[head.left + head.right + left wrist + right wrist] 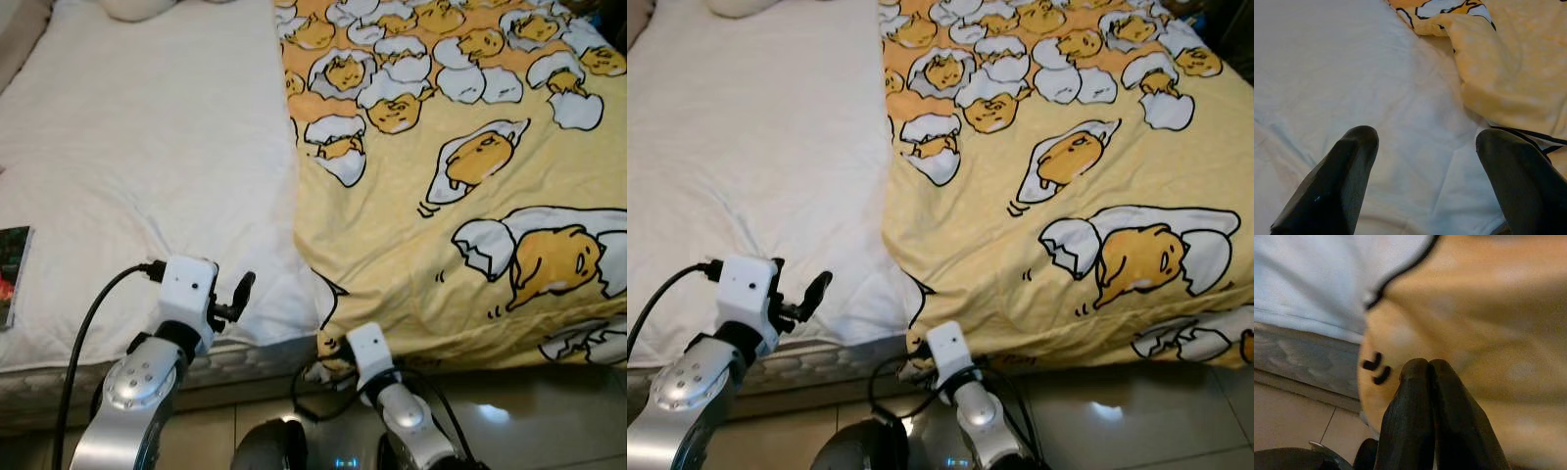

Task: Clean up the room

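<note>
we stand at the foot of a bed [127, 157] whose white sheet is bare on our left half, while a yellow blanket [470, 196] printed with cartoon eggs covers the right half and drapes over the near edge. our left arm is bent at the elbow and raised, its silver forearm rising to the white wrist block, so that the left gripper [1425, 147] reaches over the near edge of the mattress. its two black fingers [1342, 171] stand wide apart with nothing between them; ahead of the open jaws lies plain white sheet, and just beyond the far side of one finger runs the folded border of the blanket with its black outline. our right arm is lower, forearm slanting up from near the floor toward the hanging blanket edge, with black cables looped about its wrist. the right gripper [1428, 377] has its fingers pressed together tip to tip; the yellow cloth lies right ahead of the tips and seems to touch them, but we cannot tell whether any fabric is pinched between them. beside those closed jaws the grey side of the mattress and the pale tiled floor [1298, 421] show. well off to the outer side of the left gripper, a book [14, 269] lies flat on the sheet at the bed's edge.
</note>
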`<state>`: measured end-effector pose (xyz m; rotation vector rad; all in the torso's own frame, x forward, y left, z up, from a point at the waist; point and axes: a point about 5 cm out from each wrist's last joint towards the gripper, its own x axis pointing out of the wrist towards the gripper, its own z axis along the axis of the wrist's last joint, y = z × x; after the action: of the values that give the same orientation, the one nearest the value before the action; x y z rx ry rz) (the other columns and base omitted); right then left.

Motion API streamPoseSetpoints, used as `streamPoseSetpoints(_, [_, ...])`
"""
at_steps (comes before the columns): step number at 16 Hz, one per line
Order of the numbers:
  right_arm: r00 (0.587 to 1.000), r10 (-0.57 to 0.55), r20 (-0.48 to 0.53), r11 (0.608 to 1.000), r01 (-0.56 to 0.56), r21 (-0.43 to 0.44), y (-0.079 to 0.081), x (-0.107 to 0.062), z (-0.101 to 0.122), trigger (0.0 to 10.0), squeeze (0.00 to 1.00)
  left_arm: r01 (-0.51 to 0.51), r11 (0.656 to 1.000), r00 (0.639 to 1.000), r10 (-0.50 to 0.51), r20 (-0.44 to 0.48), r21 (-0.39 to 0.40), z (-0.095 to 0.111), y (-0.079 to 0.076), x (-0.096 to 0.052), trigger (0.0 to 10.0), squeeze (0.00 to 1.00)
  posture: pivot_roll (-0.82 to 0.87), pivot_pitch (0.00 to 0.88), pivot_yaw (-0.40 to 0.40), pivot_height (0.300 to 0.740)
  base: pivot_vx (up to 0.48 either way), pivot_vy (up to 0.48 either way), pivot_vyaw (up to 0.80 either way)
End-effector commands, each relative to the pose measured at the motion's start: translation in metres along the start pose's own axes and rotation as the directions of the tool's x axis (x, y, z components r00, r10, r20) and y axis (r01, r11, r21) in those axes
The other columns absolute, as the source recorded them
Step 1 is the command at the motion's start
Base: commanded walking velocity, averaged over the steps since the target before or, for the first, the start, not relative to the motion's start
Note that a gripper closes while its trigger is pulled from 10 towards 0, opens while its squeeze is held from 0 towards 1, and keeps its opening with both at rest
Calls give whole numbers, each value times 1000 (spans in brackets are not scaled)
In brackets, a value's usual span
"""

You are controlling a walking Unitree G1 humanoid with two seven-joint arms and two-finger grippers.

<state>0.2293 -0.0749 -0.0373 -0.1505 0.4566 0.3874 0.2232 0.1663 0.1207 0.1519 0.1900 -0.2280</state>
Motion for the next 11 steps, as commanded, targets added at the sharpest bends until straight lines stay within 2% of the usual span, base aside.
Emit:
streamPoseSetpoints(1, [997,-28,-66,998,31,50,6,3,-3,10000,0,2,1000,1000,-2,-13,8,0,2,-8,10000,0,148,201,130,740,0,0,0])
streamPoseSetpoints(3, [991,-74,-110,996,78,34,-3,8,0,10000,0,85,995,996,-84,-9,53,2,-7,-16,10000,0,177,228,146,740,0,0,0])
streamPoseSetpoints(5, [985,-81,-153,997,82,5,-6,14,4,10000,0,211,976,977,-210,-34,55,1,-22,-29,10000,0,218,259,167,740,0,0,0])
streamPoseSetpoints(6, [984,-73,-165,997,70,-26,-5,16,7,10000,0,309,949,950,-305,-63,64,-2,-33,-38,10000,0,234,275,175,740,0,0,0])
streamPoseSetpoints(8, [977,-55,-208,998,54,-7,-2,19,7,10000,0,456,886,888,-447,-107,84,-5,-48,-51,10000,0,265,294,193,740,0,0,0])
streamPoseSetpoints(10, [966,-54,-251,998,57,6,0,17,2,10000,0,477,874,878,-467,-105,96,-1,-49,-56,10000,0,271,295,201,740,0,0,0])
streamPoseSetpoints(11, [961,-50,-272,998,56,15,6,15,-3,10000,0,457,885,889,-449,-95,93,4,-47,-54,10000,0,270,294,202,740,0,0,0])
